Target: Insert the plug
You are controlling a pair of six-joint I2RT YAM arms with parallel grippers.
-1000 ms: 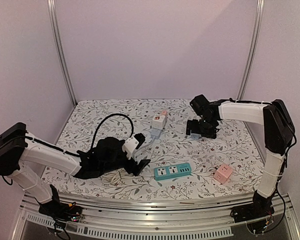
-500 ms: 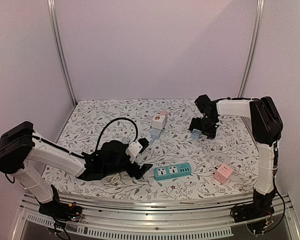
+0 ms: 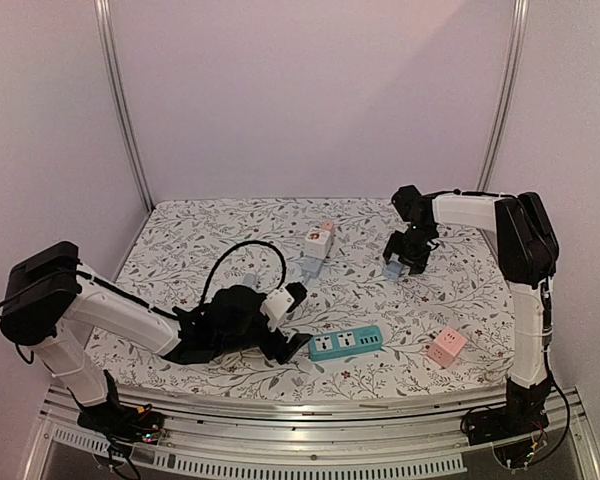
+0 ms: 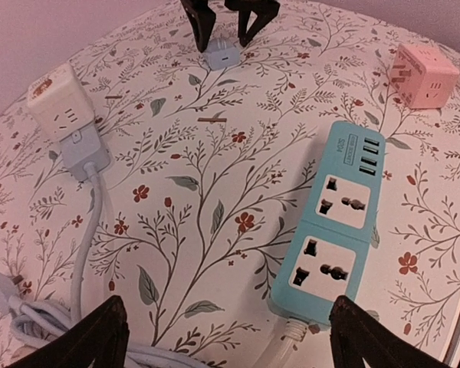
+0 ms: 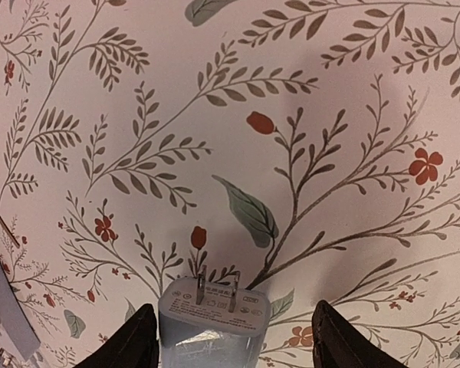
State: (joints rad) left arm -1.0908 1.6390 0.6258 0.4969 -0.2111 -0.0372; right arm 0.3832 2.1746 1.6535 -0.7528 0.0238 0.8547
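A pale blue two-pin plug (image 5: 211, 322) lies on the floral cloth, pins pointing away from my right wrist camera. My right gripper (image 5: 231, 337) straddles it, open. The left finger touches the plug's side and the right finger stands a clear gap away. From above, this gripper (image 3: 405, 258) is down at the plug (image 3: 392, 270) at the back right. A teal power strip (image 3: 346, 342) with two sockets lies near the front. My left gripper (image 4: 230, 341) is open and empty, with the strip's cord end (image 4: 314, 303) just inside its right finger.
A white socket cube (image 3: 320, 238) with a grey-blue plug (image 4: 83, 153) in it sits mid-table. Its pale cable (image 4: 84, 238) runs to a coil under my left arm. A pink socket cube (image 3: 446, 346) stands at the front right. A black cable (image 3: 242, 252) loops over the left arm.
My right gripper has swung in and lowered over the pale blue plug, its fingers narrowing around it. The left gripper has slid right, up to the teal strip's end.
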